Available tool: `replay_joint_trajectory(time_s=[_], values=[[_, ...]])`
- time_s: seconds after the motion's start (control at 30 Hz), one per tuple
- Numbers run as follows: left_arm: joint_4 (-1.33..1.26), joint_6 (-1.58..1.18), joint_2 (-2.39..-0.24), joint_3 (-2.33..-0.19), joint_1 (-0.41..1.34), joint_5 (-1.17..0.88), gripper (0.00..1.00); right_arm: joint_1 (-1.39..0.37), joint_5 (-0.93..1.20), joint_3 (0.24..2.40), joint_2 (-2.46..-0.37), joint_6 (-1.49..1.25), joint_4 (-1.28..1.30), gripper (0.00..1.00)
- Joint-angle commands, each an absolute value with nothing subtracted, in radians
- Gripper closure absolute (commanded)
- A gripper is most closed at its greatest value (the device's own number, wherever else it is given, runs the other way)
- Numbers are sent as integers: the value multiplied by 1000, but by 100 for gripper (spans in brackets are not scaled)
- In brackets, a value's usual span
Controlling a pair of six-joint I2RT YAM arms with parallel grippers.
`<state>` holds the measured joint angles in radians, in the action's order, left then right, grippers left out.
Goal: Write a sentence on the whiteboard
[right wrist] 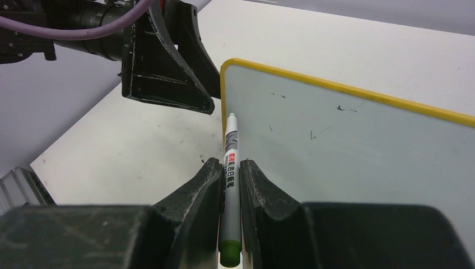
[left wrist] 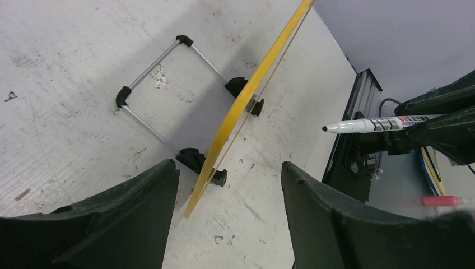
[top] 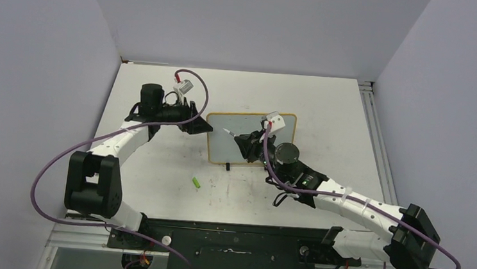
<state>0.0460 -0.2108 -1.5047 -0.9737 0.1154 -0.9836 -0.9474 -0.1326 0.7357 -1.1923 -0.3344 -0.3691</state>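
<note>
the marker [right wrist: 231, 151] has a label in red and black print along its barrel, too fine to read, and its butt end is green. the right pincer [right wrist: 229, 164] is pinching it about the middle, one finger on each side. the barrel points away from that wrist, over toward the left arm. its bare white tip is well clear of the face of the board [right wrist: 347, 145], near the left edge.

the board stands tilted on the counter [top: 161, 180] between the two arms. its long axis runs left to right and its face is toward the arm bases. it has a yellow frame, black feet [left wrist: 193, 157] and a wire prop behind. a few short dark strokes show on its face.

the left pincer [left wrist: 229, 168] is spread wide at the board's left edge. that edge runs up between its fingers [left wrist: 129, 224], with no contact visible. a small green piece [top: 197, 182] lies on the counter near the board's front.
</note>
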Motion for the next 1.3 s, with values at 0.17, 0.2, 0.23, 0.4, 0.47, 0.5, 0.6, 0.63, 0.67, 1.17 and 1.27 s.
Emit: replay_joint_trajectory(time_s=[0.17, 0.2, 0.23, 0.4, 0.47, 0.5, 0.6, 0.63, 0.67, 1.17, 1.27], values=[[-111, -266, -1539, -943, 170, -1050, 45, -931, -70, 696, -1093, -366, -432, 95], [-104, -262, -1536, -940, 175, -1045, 47, -932, -70, 692, -1084, -368, -428, 95], [-87, -258, -1534, -936, 176, -1039, 49, -932, -70, 686, -1075, -368, -426, 95], [-88, -269, -1488, -877, 212, -1025, 59, -933, -73, 658, -1034, -380, -421, 95], [-65, -254, -1471, -858, 237, -1008, 59, -932, -71, 650, -1022, -380, -414, 95], [-35, -239, -1467, -854, 247, -1003, 60, -931, -71, 647, -1018, -380, -411, 95], [-2, -215, -1445, -836, 253, -992, 60, -931, -69, 639, -1007, -378, -402, 95], [-2, -214, -1435, -830, 253, -982, 59, -933, -67, 636, -1005, -377, -402, 95], [-2, -213, -1426, -827, 252, -971, 55, -932, -64, 634, -1005, -375, -403, 95], [143, -138, -1381, -892, 192, -950, 56, -964, -67, 691, -1124, -299, -423, 95], [189, -109, -1380, -906, 191, -927, 57, -971, -75, 709, -1162, -296, -439, 95]])
